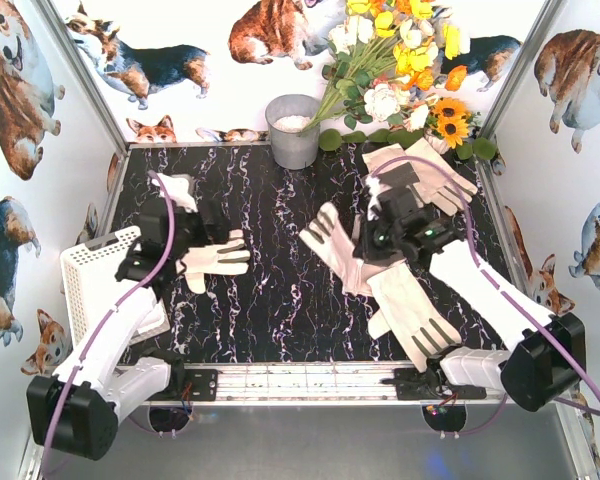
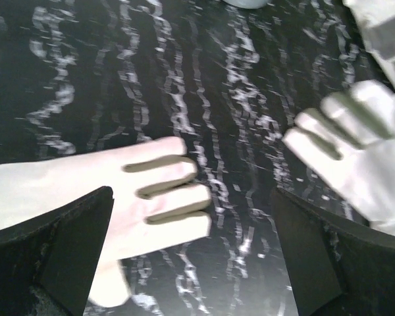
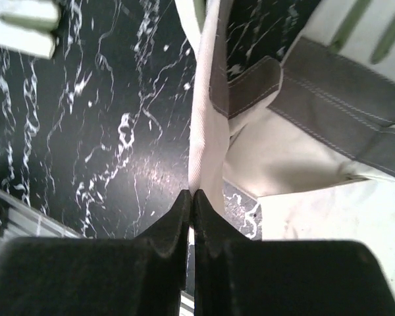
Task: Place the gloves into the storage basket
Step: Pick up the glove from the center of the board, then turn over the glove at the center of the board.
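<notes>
My left gripper (image 2: 194, 227): spread wide, empty, over a flat glove (image 2: 85, 181).
My right gripper (image 3: 192, 205): clamped on the second glove (image 3: 203, 131), at its edge.
Basket (image 1: 92, 268): beside my left arm.

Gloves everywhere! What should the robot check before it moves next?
1. Left gripper open: ok.
2. Left glove lying flat below its jaws: ok.
3. Right gripper shut on a fold of the pinched glove: ok.
4. Storage basket close to the left gripper: ok.
5. Room inside the basket: cannot tell, partly hidden.
6. All gloves inside: not ok; the back gloves lie outside it.
</notes>
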Robot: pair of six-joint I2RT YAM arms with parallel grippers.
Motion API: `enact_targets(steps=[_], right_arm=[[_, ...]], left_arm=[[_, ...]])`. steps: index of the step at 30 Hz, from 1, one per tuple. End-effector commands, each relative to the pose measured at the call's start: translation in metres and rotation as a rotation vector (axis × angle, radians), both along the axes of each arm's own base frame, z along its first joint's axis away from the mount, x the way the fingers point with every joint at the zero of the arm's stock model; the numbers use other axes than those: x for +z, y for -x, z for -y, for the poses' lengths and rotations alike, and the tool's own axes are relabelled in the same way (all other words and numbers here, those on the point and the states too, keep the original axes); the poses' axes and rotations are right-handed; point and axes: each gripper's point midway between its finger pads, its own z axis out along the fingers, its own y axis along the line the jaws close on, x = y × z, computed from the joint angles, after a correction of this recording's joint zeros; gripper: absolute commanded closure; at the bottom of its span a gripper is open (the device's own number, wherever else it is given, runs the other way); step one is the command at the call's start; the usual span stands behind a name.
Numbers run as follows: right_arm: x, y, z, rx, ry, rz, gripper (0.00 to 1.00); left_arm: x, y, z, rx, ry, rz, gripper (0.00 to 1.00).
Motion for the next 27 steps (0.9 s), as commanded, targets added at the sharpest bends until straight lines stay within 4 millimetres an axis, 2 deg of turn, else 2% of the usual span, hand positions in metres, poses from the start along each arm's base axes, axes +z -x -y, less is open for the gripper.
enact_targets(steps=[1, 6, 12, 15, 20, 27], right_arm=[[0.003, 0.002, -0.022, 0.111, 0.006, 0.089, 1.00], [-0.001, 0.008, -0.050, 0.163, -0.069, 0.107, 1.00], [-0.009, 0.019, -0.082, 0.211, -0.170, 0.100, 1.00], [-0.015, 0.025, -0.091, 0.233, -0.176, 0.095, 1.00], [-0.020, 0.032, -0.102, 0.257, -0.192, 0.091, 1.00], [-0.025, 0.041, -0.121, 0.292, -0.243, 0.062, 1.00]], left_arm=[[-0.019, 0.013, 0.049, -0.081, 0.156, -0.081, 0.00], [-0.027, 0.031, 0.121, -0.180, 0.364, -0.140, 0.00], [-0.028, 0.040, 0.168, -0.231, 0.488, -0.179, 0.01], [-0.033, 0.044, 0.182, -0.251, 0.507, -0.201, 0.00], [-0.049, 0.044, 0.194, -0.254, 0.514, -0.250, 0.02], [-0.059, 0.037, 0.208, -0.263, 0.551, -0.266, 0.13]])
